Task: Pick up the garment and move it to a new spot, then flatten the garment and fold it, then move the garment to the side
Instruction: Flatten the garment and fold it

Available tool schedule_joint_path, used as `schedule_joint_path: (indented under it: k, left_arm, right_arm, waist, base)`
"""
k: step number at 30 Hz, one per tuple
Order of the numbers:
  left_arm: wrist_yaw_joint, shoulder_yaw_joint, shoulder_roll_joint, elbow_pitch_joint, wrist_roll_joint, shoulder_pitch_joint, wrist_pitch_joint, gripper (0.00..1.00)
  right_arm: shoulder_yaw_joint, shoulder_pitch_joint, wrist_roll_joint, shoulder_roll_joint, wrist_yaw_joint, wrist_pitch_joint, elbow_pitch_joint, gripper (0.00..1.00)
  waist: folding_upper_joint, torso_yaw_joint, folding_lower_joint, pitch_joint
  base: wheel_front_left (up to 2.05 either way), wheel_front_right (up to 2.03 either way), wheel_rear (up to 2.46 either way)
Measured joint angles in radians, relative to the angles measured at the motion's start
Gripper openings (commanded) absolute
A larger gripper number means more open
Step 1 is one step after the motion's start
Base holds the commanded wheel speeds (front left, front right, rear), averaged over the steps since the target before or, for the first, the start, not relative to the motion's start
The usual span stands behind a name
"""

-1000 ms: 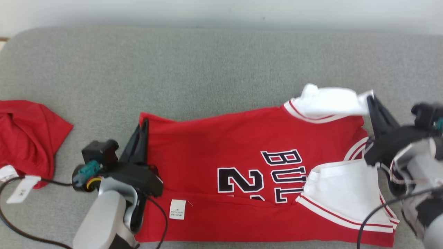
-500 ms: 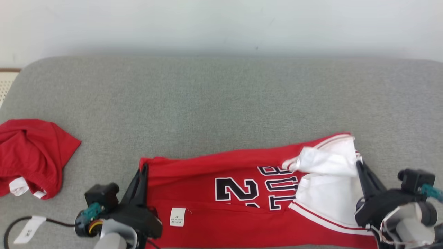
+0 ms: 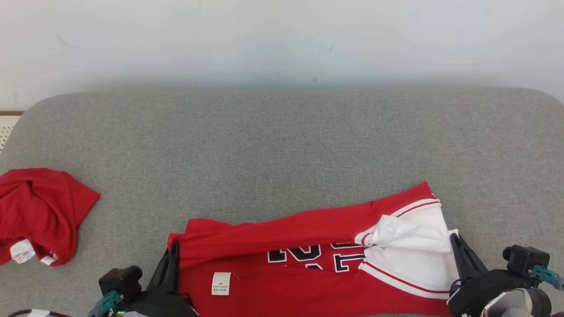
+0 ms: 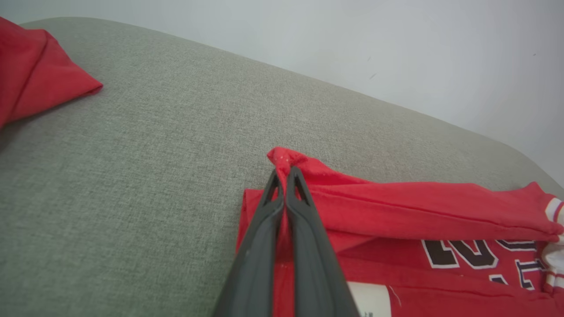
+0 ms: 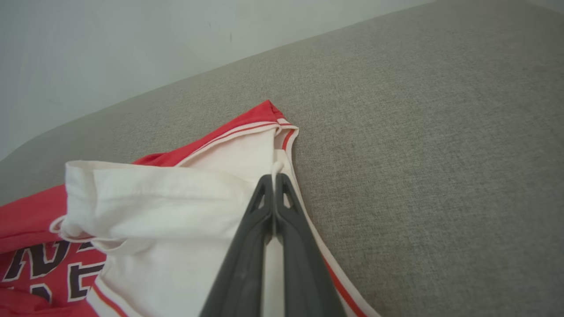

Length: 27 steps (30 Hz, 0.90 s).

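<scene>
One white-trimmed red jersey (image 3: 286, 281) lay lengthwise along the grey fabric cushion's (image 3: 282, 145) near edge, hem leftward. The left gripper (image 4: 285, 176) pinched its hem corner, the right gripper (image 5: 274, 180) its white shoulder. One crumpled red cloth (image 3: 39, 207) sat at the left edge.

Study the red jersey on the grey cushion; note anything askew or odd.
On the jersey, the folded-over edge slants, higher at right, and the white sleeve is bunched, not flat. Another red garment lies crumpled at far left.
</scene>
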Motion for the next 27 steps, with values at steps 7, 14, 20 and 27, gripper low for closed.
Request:
schedule_joint_path:
  k: [7,14,20,27]
  left_arm:
    - [-0.001,-0.001,0.000,0.018,0.004,0.034,0.000,0.01]
    - [0.004,0.010,0.000,0.052,0.029,0.058,0.000,1.00]
    - [0.018,0.045,0.001,0.034,0.056,0.103,0.000,1.00]
    - [0.027,0.082,0.001,-0.033,0.077,0.180,0.000,1.00]
  right_arm:
    - [-0.014,0.026,-0.009,0.012,0.000,0.000,0.004,0.00]
    - [-0.031,0.055,-0.007,0.028,0.000,0.000,0.002,1.00]
    - [-0.107,0.076,-0.043,0.027,0.000,0.000,-0.048,1.00]
    - [-0.103,0.125,-0.113,0.057,0.000,0.000,-0.141,1.00]
  waist:
    - [0.0000,-0.003,0.0001,-0.015]
    - [0.0000,-0.008,0.0001,-0.024]
    - [0.0001,-0.010,0.0001,-0.037]
    - [0.0001,0.008,0.0000,-0.053]
  base:
    - [0.00,0.00,0.00]
    - [0.00,0.00,0.00]
    - [0.00,0.00,0.00]
    - [0.00,0.00,0.00]
